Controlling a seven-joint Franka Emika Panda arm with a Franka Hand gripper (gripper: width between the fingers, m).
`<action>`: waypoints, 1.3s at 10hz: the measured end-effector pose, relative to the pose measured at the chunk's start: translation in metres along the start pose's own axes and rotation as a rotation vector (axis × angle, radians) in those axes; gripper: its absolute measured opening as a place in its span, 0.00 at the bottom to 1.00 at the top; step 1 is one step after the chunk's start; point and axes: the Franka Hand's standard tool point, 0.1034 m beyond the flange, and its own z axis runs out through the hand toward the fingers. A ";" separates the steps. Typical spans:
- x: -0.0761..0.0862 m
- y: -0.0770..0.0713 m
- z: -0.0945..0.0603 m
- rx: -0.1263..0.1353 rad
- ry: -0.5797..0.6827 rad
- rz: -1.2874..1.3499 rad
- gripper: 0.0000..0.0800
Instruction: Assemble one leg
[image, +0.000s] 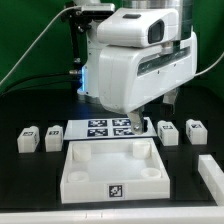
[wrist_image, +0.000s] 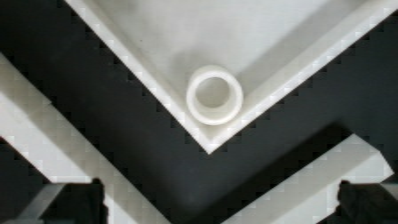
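Observation:
Several small white tagged legs lie on the black table: two at the exterior view's left (image: 28, 139) (image: 52, 138) and two at its right (image: 168, 131) (image: 194, 130). My gripper (image: 148, 114) hangs over the near right corner of the large white square tray-like part (image: 80, 170), in plain view below the white hand. In the wrist view the gripper (wrist_image: 214, 206) is open and empty. Its dark fingertips (wrist_image: 61, 204) show wide apart above one tray corner with its round socket (wrist_image: 215, 95). No leg shows in the wrist view.
The marker board (image: 110, 127) lies flat behind the tray. Another white part (image: 211, 170) sits at the exterior view's right edge, cut off. Cables hang behind the arm at the back.

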 end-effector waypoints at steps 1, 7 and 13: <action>0.000 0.000 0.000 0.000 0.000 0.000 0.81; 0.000 0.000 0.000 0.000 0.000 0.000 0.81; -0.071 -0.050 0.028 -0.047 0.024 -0.550 0.81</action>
